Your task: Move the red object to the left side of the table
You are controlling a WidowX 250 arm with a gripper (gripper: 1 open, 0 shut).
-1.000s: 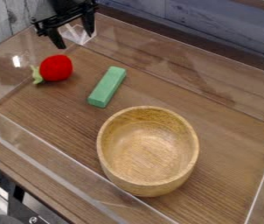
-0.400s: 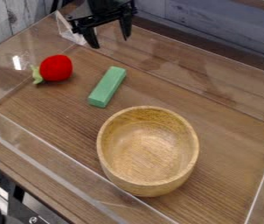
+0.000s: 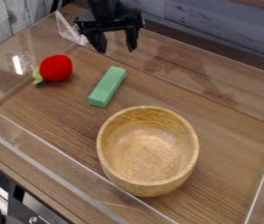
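Note:
The red object [image 3: 56, 67], a small round toy fruit with a green stem at its lower left, lies on the left part of the dark wood table [image 3: 216, 96]. My black gripper [image 3: 115, 39] hangs at the back of the table, up and to the right of the fruit and well apart from it. Its two fingers point down and stand open with nothing between them. The nearer fingertips [image 3: 100, 44] hover above the far end of the green block.
A green rectangular block [image 3: 107, 86] lies just right of the fruit. A large wooden bowl [image 3: 149, 149] stands in the front middle. Low clear acrylic walls [image 3: 52, 171] edge the table, and a slanted one runs behind the fruit on the left.
The gripper has moved to the right along the back of the table and rolled about its own axis, staying open. The fruit, block and bowl have not moved.

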